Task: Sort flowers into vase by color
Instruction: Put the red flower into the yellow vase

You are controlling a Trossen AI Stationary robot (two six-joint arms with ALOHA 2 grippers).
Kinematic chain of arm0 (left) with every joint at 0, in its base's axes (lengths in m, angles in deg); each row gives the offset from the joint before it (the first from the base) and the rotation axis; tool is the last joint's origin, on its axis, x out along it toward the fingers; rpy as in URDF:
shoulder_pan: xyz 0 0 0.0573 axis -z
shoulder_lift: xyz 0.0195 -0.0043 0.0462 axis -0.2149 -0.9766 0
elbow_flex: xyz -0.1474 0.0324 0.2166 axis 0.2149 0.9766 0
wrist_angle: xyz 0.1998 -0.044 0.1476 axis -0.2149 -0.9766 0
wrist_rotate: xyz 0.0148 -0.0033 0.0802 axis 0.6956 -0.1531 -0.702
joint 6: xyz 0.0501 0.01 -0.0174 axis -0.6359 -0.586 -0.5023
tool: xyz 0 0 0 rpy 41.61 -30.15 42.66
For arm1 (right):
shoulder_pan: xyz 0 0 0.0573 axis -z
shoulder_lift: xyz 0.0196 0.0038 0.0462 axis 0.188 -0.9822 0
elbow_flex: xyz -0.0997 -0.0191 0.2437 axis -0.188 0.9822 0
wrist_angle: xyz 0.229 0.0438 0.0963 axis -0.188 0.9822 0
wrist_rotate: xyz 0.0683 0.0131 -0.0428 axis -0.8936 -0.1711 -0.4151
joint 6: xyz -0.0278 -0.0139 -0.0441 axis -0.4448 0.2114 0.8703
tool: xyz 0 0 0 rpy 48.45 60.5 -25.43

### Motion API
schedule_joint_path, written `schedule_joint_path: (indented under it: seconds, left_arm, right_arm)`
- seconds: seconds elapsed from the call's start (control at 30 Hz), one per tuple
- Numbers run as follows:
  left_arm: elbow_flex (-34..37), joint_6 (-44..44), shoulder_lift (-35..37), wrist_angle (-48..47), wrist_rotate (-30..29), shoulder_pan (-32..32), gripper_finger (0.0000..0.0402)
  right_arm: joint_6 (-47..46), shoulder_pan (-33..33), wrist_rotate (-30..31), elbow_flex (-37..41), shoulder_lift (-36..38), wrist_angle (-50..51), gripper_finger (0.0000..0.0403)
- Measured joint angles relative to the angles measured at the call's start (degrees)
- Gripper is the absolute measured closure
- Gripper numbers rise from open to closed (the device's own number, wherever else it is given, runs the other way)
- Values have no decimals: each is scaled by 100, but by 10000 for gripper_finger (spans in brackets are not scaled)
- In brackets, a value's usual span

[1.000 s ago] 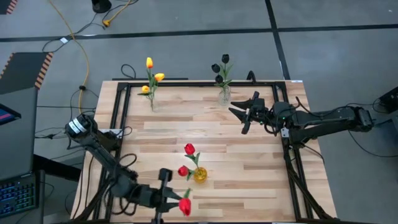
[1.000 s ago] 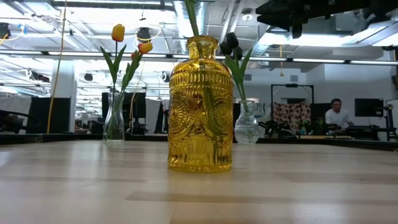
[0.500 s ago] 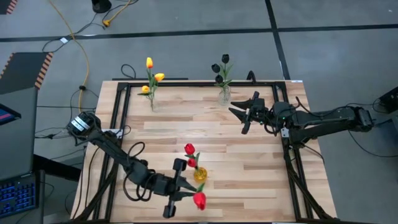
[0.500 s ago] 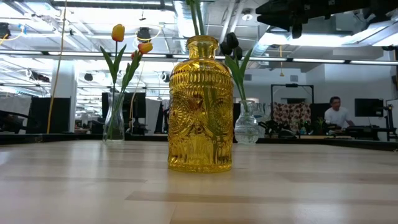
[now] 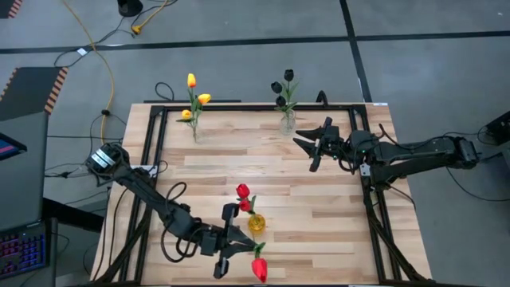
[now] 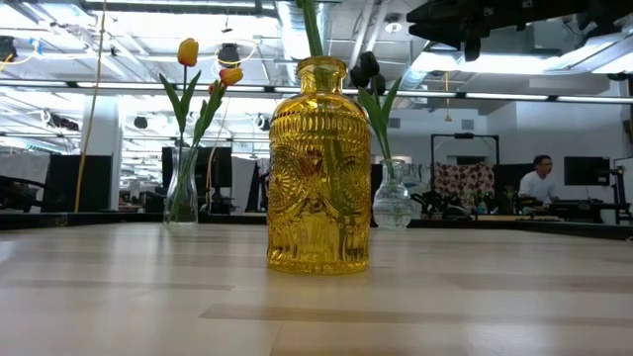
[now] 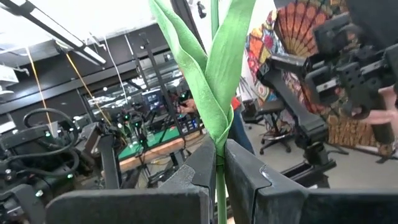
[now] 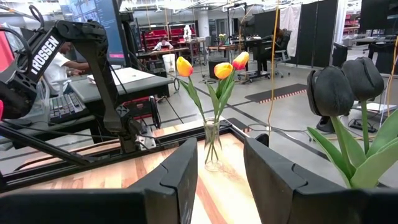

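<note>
Left tool (image 5: 236,249) clamped on red tulip (image 5: 260,269) stem, head hanging just beyond fingers, yellow vase (image 5: 256,224) just beside. Right tool (image 5: 312,143) idle, fingers apart, empty, near black tulips (image 5: 282,86). Risk: leaf snagging vase neck, tipping vase, disturbing seated red tulips (image 5: 242,191)

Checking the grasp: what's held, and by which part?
Left end effector pinches a red tulip by its stem; right end effector holds nothing.
</note>
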Motion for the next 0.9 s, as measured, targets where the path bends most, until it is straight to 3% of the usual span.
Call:
schedule_joint_path:
  seconds: [0.4, 0.57, 0.9]
  left_arm:
    - [-2, -184, -271, 201, 23, -202, 390]
    - [-2, -367, -557, 670, -276, -224, 390]
    - [-2, -162, -562, 307, -662, -231, 390]
  right_arm:
    - [1, 0, 0, 2, 1, -1, 246]
    - [1, 0, 0, 2, 2, -2, 246]
    - [3, 0, 0, 2, 2, -2, 246]
